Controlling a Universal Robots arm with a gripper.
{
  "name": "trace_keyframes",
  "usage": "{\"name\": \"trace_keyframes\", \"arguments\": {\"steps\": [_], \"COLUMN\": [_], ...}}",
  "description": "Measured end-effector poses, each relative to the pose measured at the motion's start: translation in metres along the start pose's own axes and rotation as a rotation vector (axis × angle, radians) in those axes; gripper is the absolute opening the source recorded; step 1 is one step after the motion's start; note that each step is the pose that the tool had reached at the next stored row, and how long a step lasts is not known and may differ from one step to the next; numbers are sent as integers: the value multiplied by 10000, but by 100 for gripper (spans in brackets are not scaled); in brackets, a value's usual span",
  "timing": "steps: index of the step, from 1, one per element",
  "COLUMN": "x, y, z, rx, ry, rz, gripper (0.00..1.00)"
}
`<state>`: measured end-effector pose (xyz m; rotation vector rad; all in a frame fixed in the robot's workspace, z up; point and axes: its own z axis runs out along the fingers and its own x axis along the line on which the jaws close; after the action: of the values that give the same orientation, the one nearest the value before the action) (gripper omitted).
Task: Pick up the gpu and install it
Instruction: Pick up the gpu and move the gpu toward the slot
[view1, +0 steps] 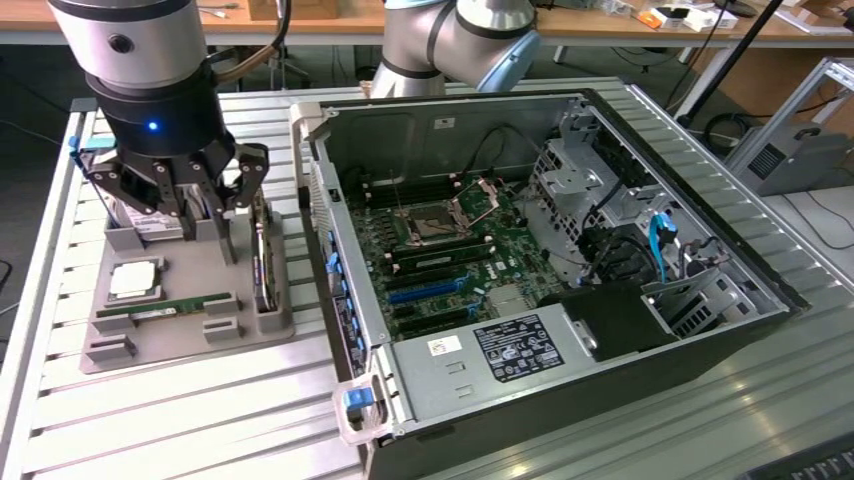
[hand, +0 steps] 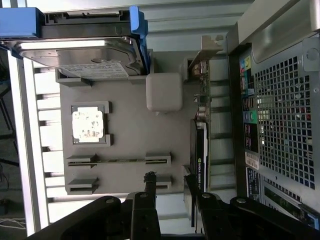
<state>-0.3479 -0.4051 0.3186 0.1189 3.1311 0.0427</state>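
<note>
The gpu (view1: 264, 262) stands on its long edge in a slot along the grey holder tray (view1: 187, 340), on the side nearest the computer case. In the wrist view the gpu (hand: 200, 145) is a thin dark card with a silvery bracket at one end. My gripper (view1: 187, 200) hangs open well above the tray, slightly to the exterior view's left of the gpu. In the wrist view, the gripper (hand: 171, 187) holds nothing between its black fingers (hand: 150, 186), and one finger sits close beside the card.
The tray also carries a square processor chip (view1: 136, 280) and a green memory stick (view1: 167, 305). The open computer case (view1: 694, 330) lies at the exterior view's right with its motherboard (view1: 441, 260) and power supply (view1: 514, 350) exposed. The slatted metal table (view1: 200, 420) runs underneath.
</note>
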Motion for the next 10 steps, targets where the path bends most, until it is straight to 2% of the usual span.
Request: {"name": "trace_keyframes", "arguments": {"steps": [10], "x": [0], "y": [-4], "z": [28], "rx": [4], "ry": [0], "rz": [0], "gripper": [36]}}
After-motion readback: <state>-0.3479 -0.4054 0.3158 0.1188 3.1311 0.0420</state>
